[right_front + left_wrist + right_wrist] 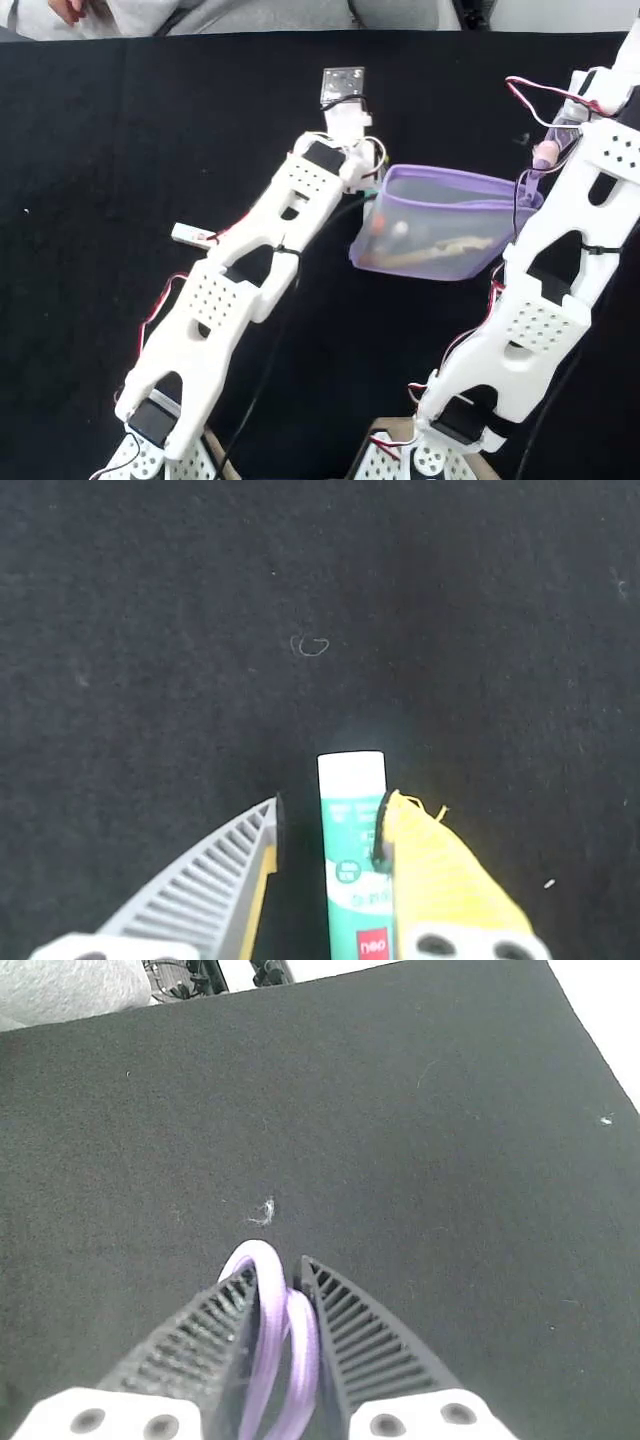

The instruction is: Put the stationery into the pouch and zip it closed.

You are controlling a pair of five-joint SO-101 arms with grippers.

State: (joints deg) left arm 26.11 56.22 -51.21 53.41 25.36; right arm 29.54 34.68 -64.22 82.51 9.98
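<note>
Left gripper (330, 810) is part open around the green-white stick (352, 880), near the purple pouch (440, 235) but not over it. Right gripper (285, 1280) is clenched on the pouch rim. Bring the stick over the mouth, tip down, release only once inside.

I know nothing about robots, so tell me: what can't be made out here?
High view: things inside the pouch, blurred by its tinted wall.
Left wrist view: green-and-white stick, one end cut by the edge.
Right wrist view: purple strip in the right hand, mostly hidden by its fingers.
</note>
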